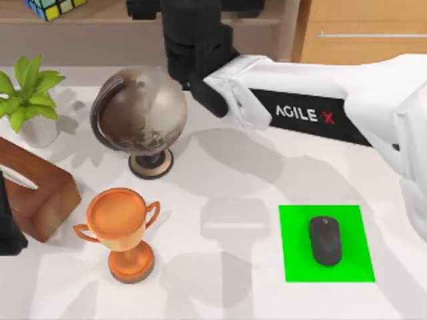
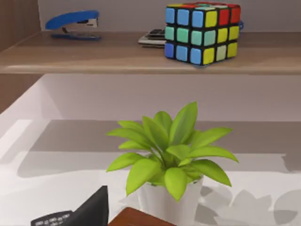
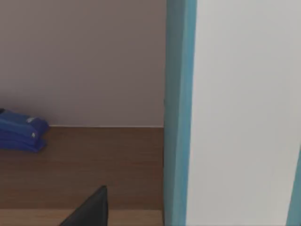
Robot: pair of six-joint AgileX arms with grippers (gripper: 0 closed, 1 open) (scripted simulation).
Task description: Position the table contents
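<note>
Black mouse (image 1: 325,241) lying on the green mat (image 1: 293,223) near the front right corner of the white table (image 1: 220,193).

Largest first: right arm (image 1: 320,110) stretched in from the right edge toward the back, gripper raised beyond the globe (image 1: 140,113), finger spread impossible to tell; left arm (image 1: 9,223) parked at the left edge, fingers likewise unclear. Then globe near the back, wooden box (image 1: 37,197) by the left edge, trophy (image 1: 122,230) toward the front left, potted plant (image 1: 27,97) in the back left corner, and the mouse, untouched and well apart from both grippers.
</note>
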